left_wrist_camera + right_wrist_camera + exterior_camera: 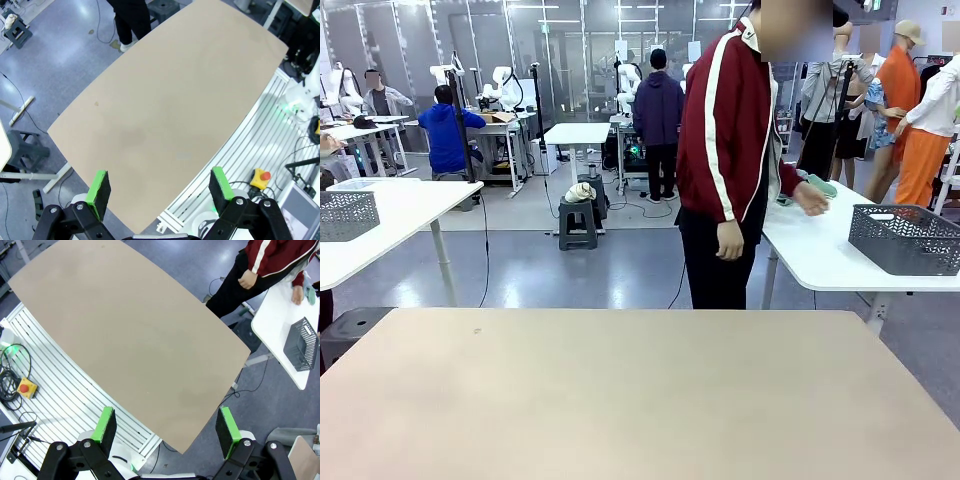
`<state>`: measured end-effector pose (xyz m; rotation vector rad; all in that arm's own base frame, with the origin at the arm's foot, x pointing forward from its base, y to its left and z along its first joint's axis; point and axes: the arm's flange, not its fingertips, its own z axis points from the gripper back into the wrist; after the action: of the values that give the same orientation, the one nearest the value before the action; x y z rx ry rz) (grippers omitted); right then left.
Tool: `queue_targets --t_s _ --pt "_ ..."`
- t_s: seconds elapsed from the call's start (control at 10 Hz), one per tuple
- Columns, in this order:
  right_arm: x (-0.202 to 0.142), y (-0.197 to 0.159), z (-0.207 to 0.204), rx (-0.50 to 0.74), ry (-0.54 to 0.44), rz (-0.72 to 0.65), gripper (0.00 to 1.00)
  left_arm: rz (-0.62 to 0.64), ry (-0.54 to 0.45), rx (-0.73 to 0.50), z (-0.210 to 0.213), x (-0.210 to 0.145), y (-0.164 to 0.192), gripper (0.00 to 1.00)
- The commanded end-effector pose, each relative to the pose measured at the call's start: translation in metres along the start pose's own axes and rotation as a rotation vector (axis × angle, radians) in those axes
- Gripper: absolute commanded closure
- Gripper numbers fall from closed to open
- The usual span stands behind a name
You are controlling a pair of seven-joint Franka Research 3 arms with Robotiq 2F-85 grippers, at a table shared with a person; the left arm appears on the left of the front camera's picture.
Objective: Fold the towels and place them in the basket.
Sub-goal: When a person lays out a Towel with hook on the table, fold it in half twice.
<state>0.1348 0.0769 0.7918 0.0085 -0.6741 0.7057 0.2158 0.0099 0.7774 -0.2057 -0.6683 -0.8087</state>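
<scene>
Beyond the bench (pixel 620 400), off its far right corner, on a white side table (pixel 820 262): basket (pixel 905 238), dark mesh, long side towards you, nearer your right arm. Next to it, the person's hand (pixel 812 197) is at a pale cloth (pixel 823 185), probably a towel. Left pincer (pixel 159 181): released, empty. Right pincer (pixel 166 416): released, empty. Bench: tan, bare, well below both. Room: grey floor (pixel 570 270).
</scene>
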Motion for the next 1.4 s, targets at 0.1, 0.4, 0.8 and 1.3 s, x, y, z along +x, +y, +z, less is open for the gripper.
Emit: queue_targets --t_s 0.1,0.4,0.8,1.3 --pt "-0.0015 0.0008 0.0012 -0.003 -0.005 0.001 0.00 -0.004 -0.002 -0.004 -0.0002 0.0005 -0.0005 0.00" --pt "-0.0015 0.0008 0.0012 -0.003 -0.005 0.001 0.00 -0.004 -0.002 -0.004 -0.0002 0.0005 -0.0005 0.00" --pt "-0.0015 0.0008 0.0012 -0.003 -0.005 0.001 0.00 -0.004 -0.002 -0.004 -0.0002 0.0005 -0.0005 0.00" --pt "-0.0015 0.0008 0.0012 -0.003 -0.005 0.001 0.00 -0.004 -0.002 -0.004 -0.0002 0.0005 -0.0005 0.00"
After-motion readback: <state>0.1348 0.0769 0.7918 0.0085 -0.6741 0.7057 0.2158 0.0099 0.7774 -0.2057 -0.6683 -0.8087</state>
